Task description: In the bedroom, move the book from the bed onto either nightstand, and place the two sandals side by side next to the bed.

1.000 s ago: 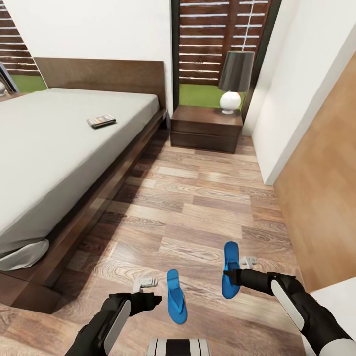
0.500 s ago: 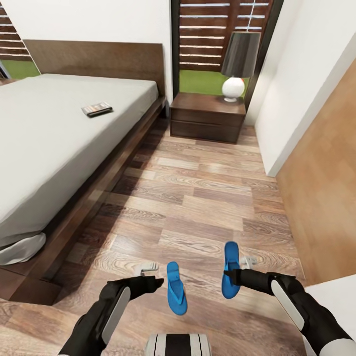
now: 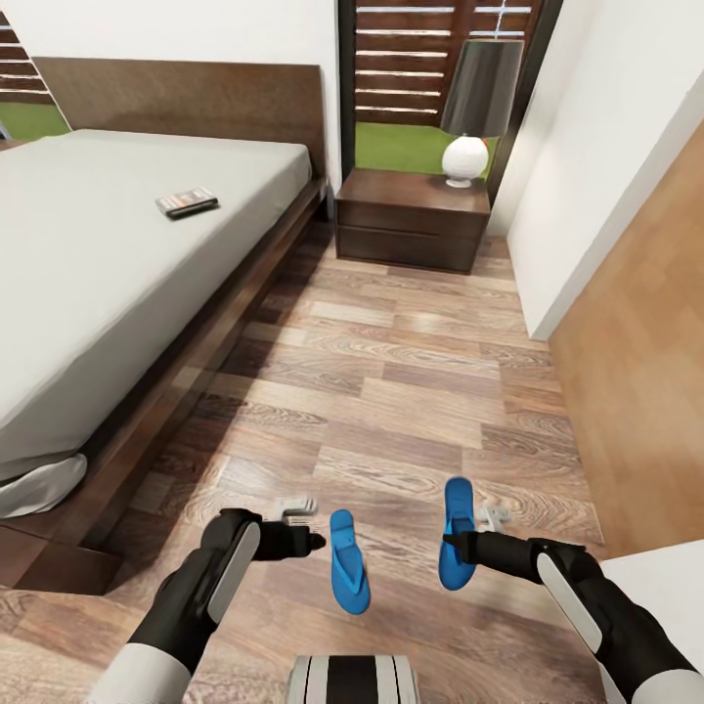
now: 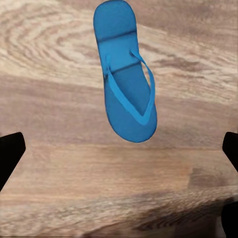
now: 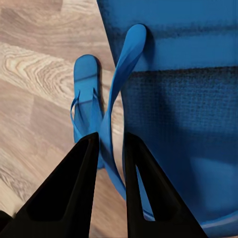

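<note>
The bed (image 3: pixel 88 284) runs along the left, and the book (image 3: pixel 186 202) lies on its mattress near the headboard. A nightstand (image 3: pixel 411 223) stands beside the bed's head. One blue sandal (image 3: pixel 347 564) (image 4: pixel 126 82) lies flat on the plank floor. My left gripper (image 3: pixel 311 541) (image 4: pixel 119 148) hovers open just left of it, jaws spread wide. The other sandal (image 3: pixel 456 533) (image 5: pixel 188 99) hangs lifted, with my right gripper (image 3: pixel 452 541) (image 5: pixel 110 146) shut on its strap. In the right wrist view the floor sandal (image 5: pixel 87 99) shows beyond.
A white-based lamp (image 3: pixel 467 156) with a dark shade stands on the nightstand before a slatted window (image 3: pixel 440 59). A white wall corner (image 3: pixel 577 196) and a tan wooden panel (image 3: pixel 645 372) close the right side. My base (image 3: pixel 352 680) shows at the lower edge.
The view has shifted a little over the room. My left gripper has moved forward, closer alongside the floor sandal. The right gripper keeps the lifted sandal as before.
</note>
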Tool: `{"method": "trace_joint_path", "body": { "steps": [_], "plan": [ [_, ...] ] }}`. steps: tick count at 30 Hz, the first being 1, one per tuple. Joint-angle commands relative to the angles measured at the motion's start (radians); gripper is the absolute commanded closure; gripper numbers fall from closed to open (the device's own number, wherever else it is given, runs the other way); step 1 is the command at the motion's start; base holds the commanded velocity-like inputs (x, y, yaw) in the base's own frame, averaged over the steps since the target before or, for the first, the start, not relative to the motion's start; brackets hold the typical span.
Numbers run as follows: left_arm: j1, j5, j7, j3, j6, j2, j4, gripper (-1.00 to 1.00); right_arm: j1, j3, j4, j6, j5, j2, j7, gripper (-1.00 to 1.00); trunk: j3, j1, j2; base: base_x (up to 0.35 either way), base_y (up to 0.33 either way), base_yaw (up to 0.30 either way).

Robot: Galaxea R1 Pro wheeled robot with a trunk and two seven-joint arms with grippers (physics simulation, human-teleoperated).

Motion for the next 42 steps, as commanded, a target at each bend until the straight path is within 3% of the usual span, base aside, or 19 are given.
{"method": "trace_joint_path", "body": {
  "steps": [1, 17, 19, 20, 22, 23, 27, 29, 33, 42],
  "plan": [
    [-0.001, -0.001, -0.002, 0.000, 0.004, 0.000, 0.002, -1.00, -0.001, 0.001, -0.001, 0.006, -0.008, -0.001, 0.001, 1.00, -0.005, 0.000, -0.001, 0.000, 0.000, 0.000],
    [-0.001, -0.002, -0.002, 0.001, -0.011, 0.001, 0.008, -1.00, 0.000, -0.012, -0.008, 0.007, -0.010, -0.003, 0.004, 1.00, -0.067, 0.007, -0.004, 0.000, 0.000, 0.000],
    [-0.001, -0.001, -0.003, 0.000, -0.014, 0.001, 0.008, -1.00, 0.001, -0.063, -0.009, 0.012, -0.014, -0.007, 0.008, 1.00, -0.074, 0.008, -0.005, 0.000, 0.000, 0.000],
    [0.000, 0.000, -0.003, -0.001, -0.015, 0.001, 0.008, -1.00, 0.001, -0.133, -0.008, 0.038, -0.017, -0.022, 0.010, 1.00, -0.078, 0.009, -0.005, 0.000, 0.000, 0.000],
    [0.000, 0.000, -0.003, -0.001, -0.016, 0.001, 0.008, -1.00, 0.001, -0.179, -0.007, 0.077, -0.020, -0.034, 0.011, 1.00, -0.086, 0.010, -0.005, 0.000, 0.000, 0.000],
    [-0.001, 0.000, -0.003, -0.002, -0.016, 0.001, 0.008, -1.00, 0.001, -0.224, -0.010, 0.159, -0.021, -0.043, 0.012, 1.00, -0.090, 0.010, -0.006, 0.000, 0.000, 0.000],
    [-0.001, 0.000, -0.003, -0.003, -0.016, 0.000, 0.008, -1.00, -0.002, -0.269, -0.025, 0.295, -0.028, -0.048, 0.013, 1.00, -0.105, 0.012, -0.007, 0.000, 0.000, 0.000],
    [-0.001, 0.000, -0.003, -0.003, -0.016, -0.001, 0.007, -1.00, -0.004, -0.276, -0.049, 0.328, -0.054, -0.048, 0.013, 1.00, -0.113, 0.013, -0.007, 0.000, 0.000, 0.000],
    [0.000, 0.000, -0.003, -0.003, -0.016, -0.001, 0.008, -1.00, -0.006, -0.283, -0.093, 0.373, -0.189, -0.048, 0.011, 1.00, -0.128, 0.015, -0.008, 0.000, 0.000, 0.000],
    [0.000, 0.000, -0.003, -0.003, -0.016, -0.001, 0.008, -1.00, -0.006, -0.282, -0.103, 0.381, -0.234, -0.045, 0.010, 1.00, -0.163, 0.019, -0.010, 0.000, 0.000, 0.000]
  ]
}}
